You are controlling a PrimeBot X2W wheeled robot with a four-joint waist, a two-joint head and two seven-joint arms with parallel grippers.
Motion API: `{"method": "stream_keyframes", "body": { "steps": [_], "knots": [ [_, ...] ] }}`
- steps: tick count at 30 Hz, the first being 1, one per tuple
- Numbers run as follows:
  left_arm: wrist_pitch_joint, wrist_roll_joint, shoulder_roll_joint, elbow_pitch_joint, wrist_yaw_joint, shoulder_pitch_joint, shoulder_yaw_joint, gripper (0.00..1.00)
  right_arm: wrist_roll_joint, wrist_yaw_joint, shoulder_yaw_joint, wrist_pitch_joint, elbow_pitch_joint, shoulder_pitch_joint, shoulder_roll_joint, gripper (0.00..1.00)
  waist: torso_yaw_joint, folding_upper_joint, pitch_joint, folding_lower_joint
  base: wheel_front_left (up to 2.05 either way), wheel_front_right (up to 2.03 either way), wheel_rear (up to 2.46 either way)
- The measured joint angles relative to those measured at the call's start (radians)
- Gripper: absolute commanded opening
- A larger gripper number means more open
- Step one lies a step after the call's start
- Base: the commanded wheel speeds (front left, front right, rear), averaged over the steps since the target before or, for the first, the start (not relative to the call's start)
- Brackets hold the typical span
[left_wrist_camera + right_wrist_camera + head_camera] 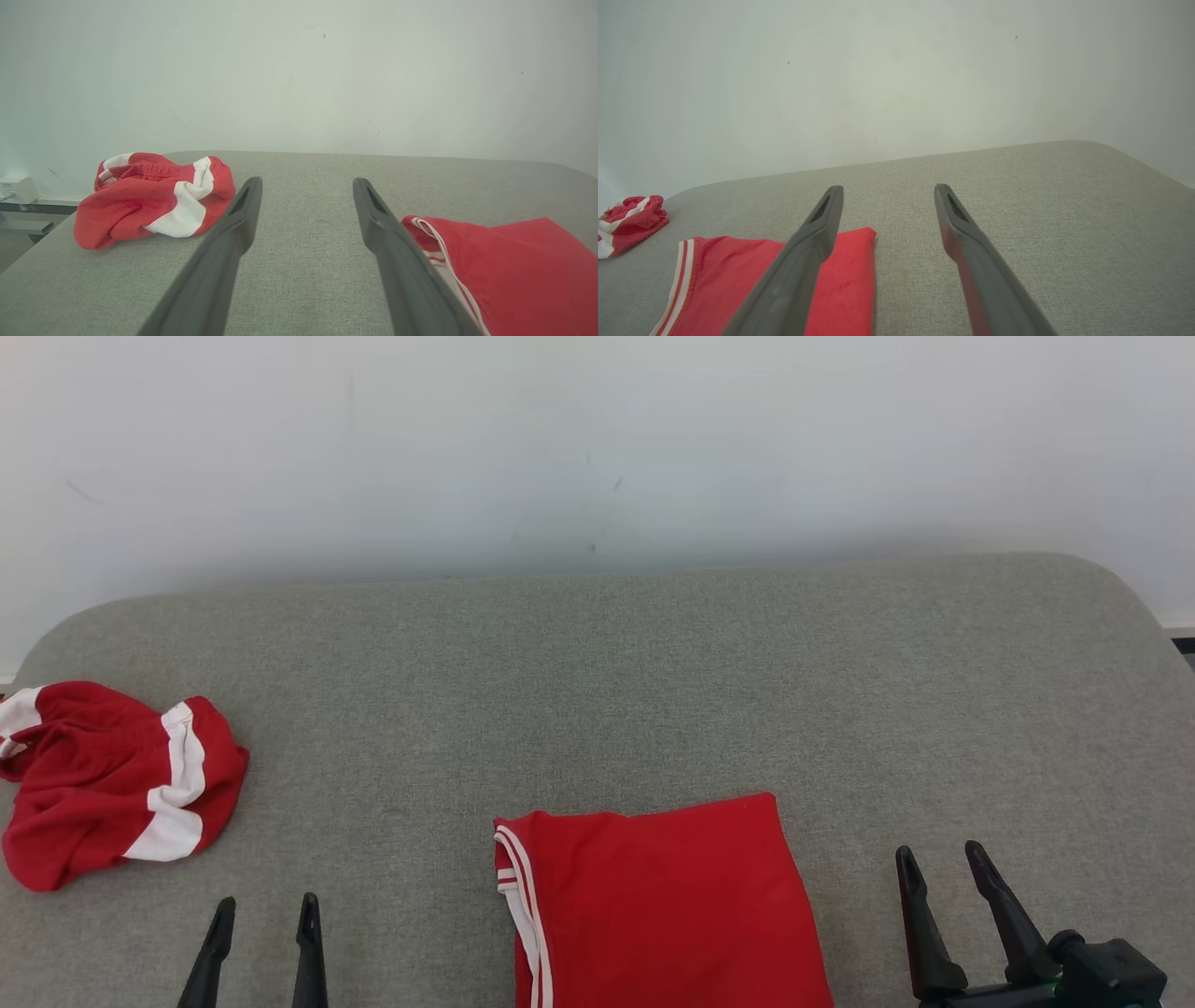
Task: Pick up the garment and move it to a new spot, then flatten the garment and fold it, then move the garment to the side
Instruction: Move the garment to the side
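A red garment (653, 896) with white stripes along its left hem lies folded flat at the near middle of the grey fabric surface (653, 663). It also shows at the right of the left wrist view (514, 270) and at the lower left of the right wrist view (845, 289). A second red and white garment (103, 784) (140, 205) (630, 219) lies crumpled at the far left. My left gripper (266, 901) (307, 182) is open between the two garments, touching neither. My right gripper (938, 849) (888, 186) is open to the right of the folded one.
A white wall (597, 448) rises directly behind the surface, whose far corners are rounded. A small white box (16, 186) sits on a ledge beyond the left edge. Bare grey fabric stretches across the back and right of the surface.
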Motion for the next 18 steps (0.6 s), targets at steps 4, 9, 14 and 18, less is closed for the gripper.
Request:
{"method": "stream_keyframes", "body": {
  "steps": [4, 9, 14, 18],
  "knots": [
    [0.0, -0.001, 0.0, 0.001, 0.001, 0.0, -0.003, 1.0, 0.0, 0.0, 0.003, 0.007, 0.001, 0.0, -0.003, 1.0, 0.001, 0.0001, 0.001, 0.0, 0.0, 0.0, 0.0],
    [0.0, -0.001, 0.0, 0.0, 0.006, -0.002, -0.01, 1.0, -0.002, 0.0, 0.028, 0.035, 0.004, -0.013, -0.019, 1.0, 0.006, 0.0, 0.008, 0.0, 0.0, 0.0, 0.0],
    [0.0, -0.001, 0.0, 0.001, 0.011, -0.021, -0.018, 1.0, -0.015, 0.0, 0.066, 0.1, 0.052, -0.08, -0.031, 1.0, 0.015, 0.0, 0.03, 0.0001, 0.0, 0.0, 0.0],
    [0.0, -0.003, -0.001, 0.007, 0.016, -0.031, -0.027, 1.0, -0.021, 0.0, 0.08, 0.157, 0.133, -0.139, -0.029, 1.0, 0.029, 0.0001, 0.046, 0.0001, 0.0, 0.0, 0.0]
  ]
}}
